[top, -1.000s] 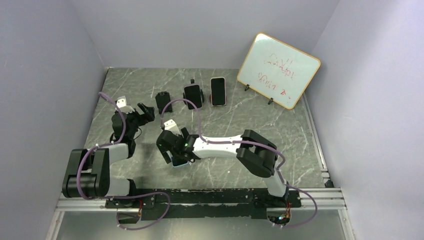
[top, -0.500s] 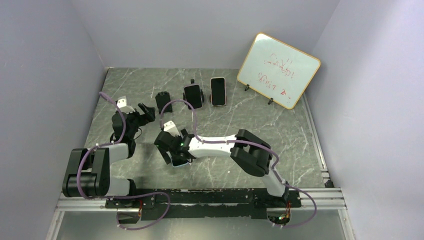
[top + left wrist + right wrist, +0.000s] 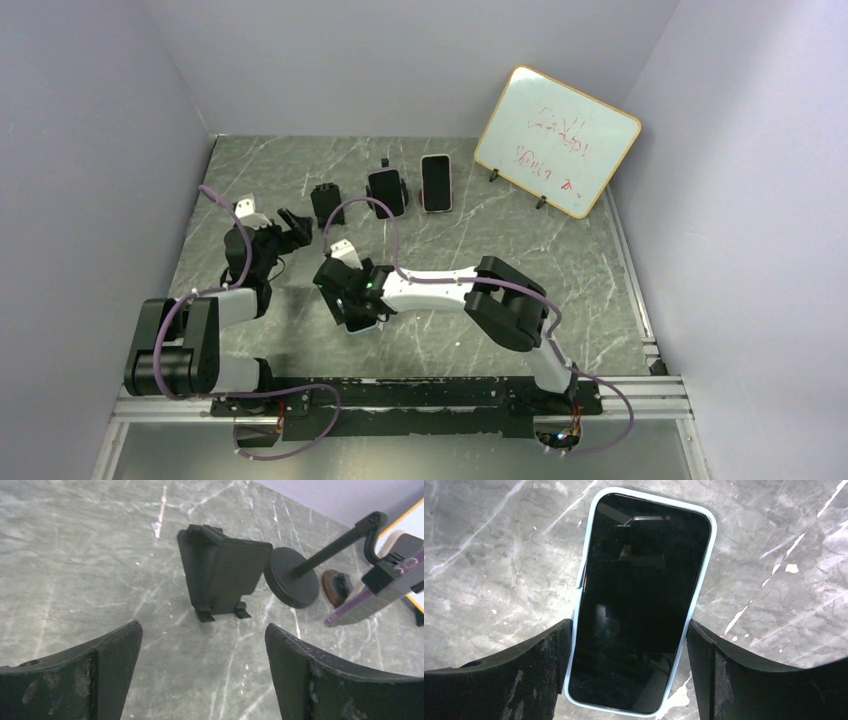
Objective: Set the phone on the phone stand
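Note:
The phone [image 3: 644, 580] has a black screen and a light-blue case. It lies face up between my right gripper's [image 3: 629, 628] fingers, which press on both long edges just above the marble table. In the top view the right gripper [image 3: 355, 312] covers most of the phone [image 3: 361, 324]. The empty black phone stand [image 3: 220, 572] stands upright ahead of my left gripper [image 3: 202, 630], which is open and empty. In the top view the stand [image 3: 326, 203] is just right of the left gripper [image 3: 290, 220].
A second stand holding a dark phone [image 3: 386, 190] and a pale phone propped on another stand sit at the back. A whiteboard [image 3: 556, 140] leans at the back right. The second stand's round base [image 3: 291, 577] shows beside the empty stand.
My right gripper has shifted slightly right and away from the near edge with the phone between its fingers. The left arm has barely moved.

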You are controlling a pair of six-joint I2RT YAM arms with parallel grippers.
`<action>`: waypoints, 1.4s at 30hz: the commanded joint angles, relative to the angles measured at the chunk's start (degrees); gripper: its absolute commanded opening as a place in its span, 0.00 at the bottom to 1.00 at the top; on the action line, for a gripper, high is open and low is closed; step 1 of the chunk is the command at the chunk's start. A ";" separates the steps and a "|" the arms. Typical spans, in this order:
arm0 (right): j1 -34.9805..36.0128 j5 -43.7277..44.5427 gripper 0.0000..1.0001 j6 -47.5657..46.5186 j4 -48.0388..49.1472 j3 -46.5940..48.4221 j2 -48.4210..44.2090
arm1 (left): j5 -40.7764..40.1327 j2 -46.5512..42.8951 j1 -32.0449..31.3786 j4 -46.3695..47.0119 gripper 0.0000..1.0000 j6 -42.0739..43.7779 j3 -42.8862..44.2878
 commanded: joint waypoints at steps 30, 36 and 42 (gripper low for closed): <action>-10.94 -18.10 0.63 0.18 30.77 -21.54 -11.01 | 11.90 -2.45 -10.08 -3.08 0.80 -7.91 -10.52; -10.90 -18.85 0.63 -1.53 32.47 -22.86 -12.52 | 11.98 3.05 -11.35 3.96 0.78 -11.00 -10.07; -10.85 -20.00 0.62 -2.52 34.25 -24.11 -13.14 | 10.98 4.03 -11.45 7.87 0.77 -13.17 -9.66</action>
